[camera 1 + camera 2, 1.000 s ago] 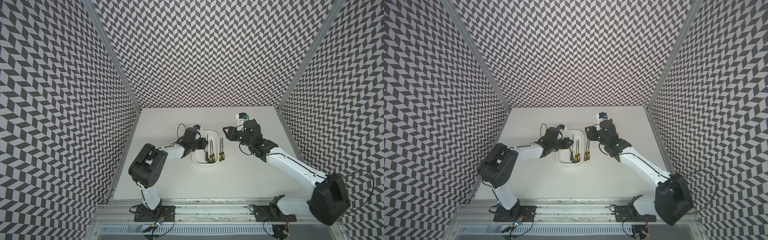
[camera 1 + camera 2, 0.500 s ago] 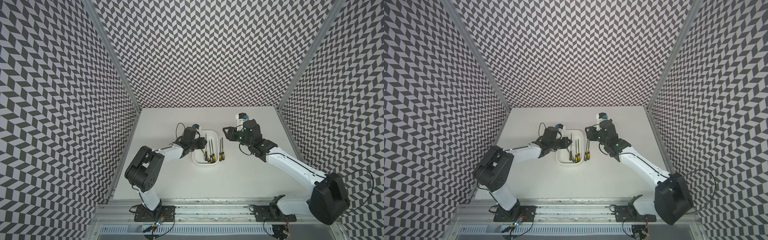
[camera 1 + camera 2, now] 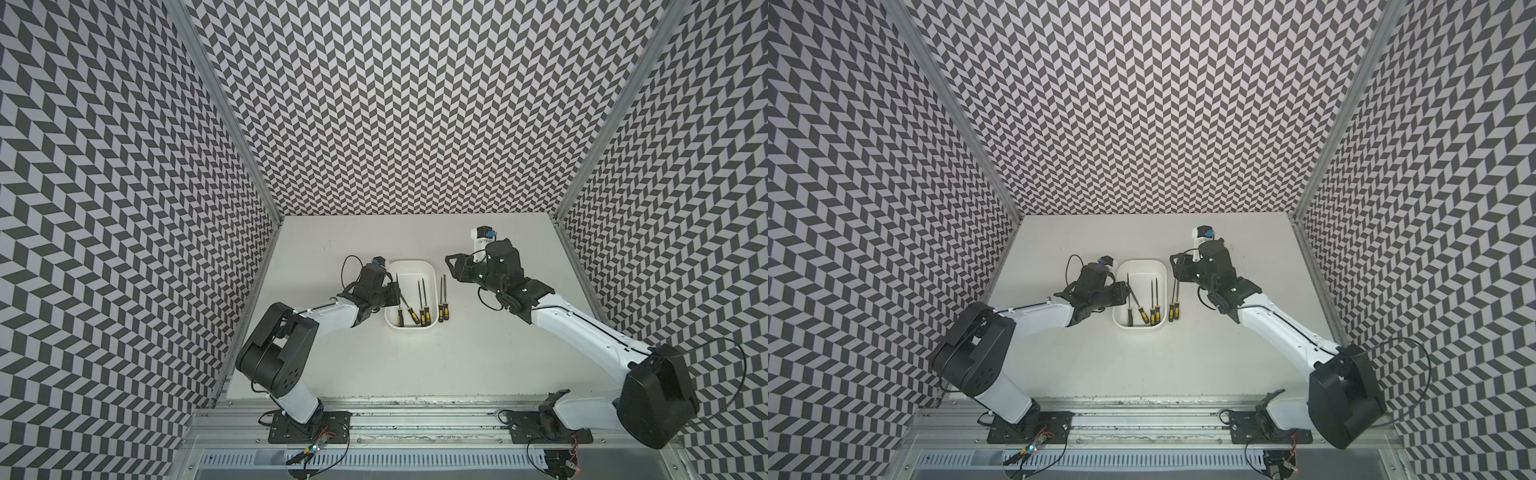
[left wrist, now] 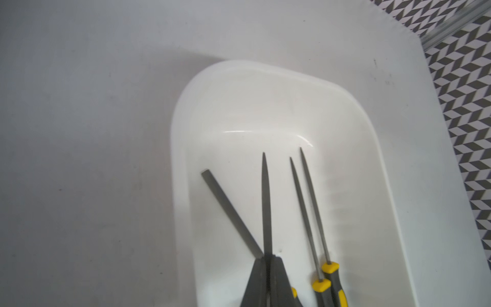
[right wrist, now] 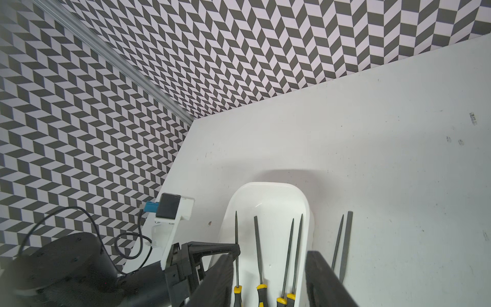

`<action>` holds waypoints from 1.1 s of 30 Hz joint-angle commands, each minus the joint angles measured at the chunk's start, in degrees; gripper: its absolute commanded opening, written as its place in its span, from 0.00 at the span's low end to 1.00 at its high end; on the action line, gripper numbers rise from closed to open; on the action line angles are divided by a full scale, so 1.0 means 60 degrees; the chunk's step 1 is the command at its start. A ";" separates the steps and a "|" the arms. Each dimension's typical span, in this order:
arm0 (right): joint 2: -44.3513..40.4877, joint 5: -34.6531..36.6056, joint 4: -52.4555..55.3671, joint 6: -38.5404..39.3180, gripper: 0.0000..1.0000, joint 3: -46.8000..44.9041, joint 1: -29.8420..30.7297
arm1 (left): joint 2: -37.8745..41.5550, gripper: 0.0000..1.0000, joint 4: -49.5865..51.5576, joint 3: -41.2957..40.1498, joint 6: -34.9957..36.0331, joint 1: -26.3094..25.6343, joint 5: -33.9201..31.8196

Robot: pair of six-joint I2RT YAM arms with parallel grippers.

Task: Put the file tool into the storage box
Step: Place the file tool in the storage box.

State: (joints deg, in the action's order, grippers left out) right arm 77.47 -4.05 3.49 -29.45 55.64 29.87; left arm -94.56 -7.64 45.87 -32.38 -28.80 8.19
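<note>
The white storage box [image 3: 411, 262] [image 3: 1142, 262] stands mid-table. My left gripper [image 3: 394, 287] [image 4: 268, 259] is at its left side, shut on the blade of a pointed file tool [image 4: 264, 199] [image 5: 236, 239] whose yellow-black handle [image 3: 400, 320] points to the front. A flat file [image 4: 228, 210] lies slanted beneath it in the box, and two thin files [image 3: 422, 299] [image 4: 310, 212] lie along the right wall. My right gripper [image 3: 451, 268] [image 5: 269, 255] hovers open and empty above the box's right rim [image 5: 308, 212].
Two more files [image 3: 443, 297] [image 5: 342, 244] lie side by side on the table just right of the box, tips toward the back. Patterned walls [image 3: 415, 104] close in the back and both sides of the white table [image 3: 415, 365].
The left arm's elbow has swung toward the front left, while its gripper has moved from the box's middle to the box's left side with the file. The right arm has not moved.
</note>
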 commanded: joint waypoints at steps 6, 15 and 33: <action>-0.0423 0.0175 -0.0237 0.0081 0.48 -0.0131 0.0009 | -0.1015 0.00 -0.0062 0.0427 -0.0279 0.0013 -0.0615; -0.0585 0.0310 -0.0317 0.0031 0.48 -0.0257 -0.0084 | -0.1817 0.00 0.0164 0.1242 -0.0244 -0.0339 -0.0653; -0.0319 0.0090 -0.0219 0.0061 0.56 -0.0162 -0.0095 | 0.0288 0.39 0.1299 0.1379 -0.0031 -0.0856 -0.1729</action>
State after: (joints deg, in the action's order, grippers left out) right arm 75.55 -3.40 3.46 -29.52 54.74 29.43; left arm -96.31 -1.45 54.83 -33.54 -33.74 0.73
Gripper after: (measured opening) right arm 0.562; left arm 0.391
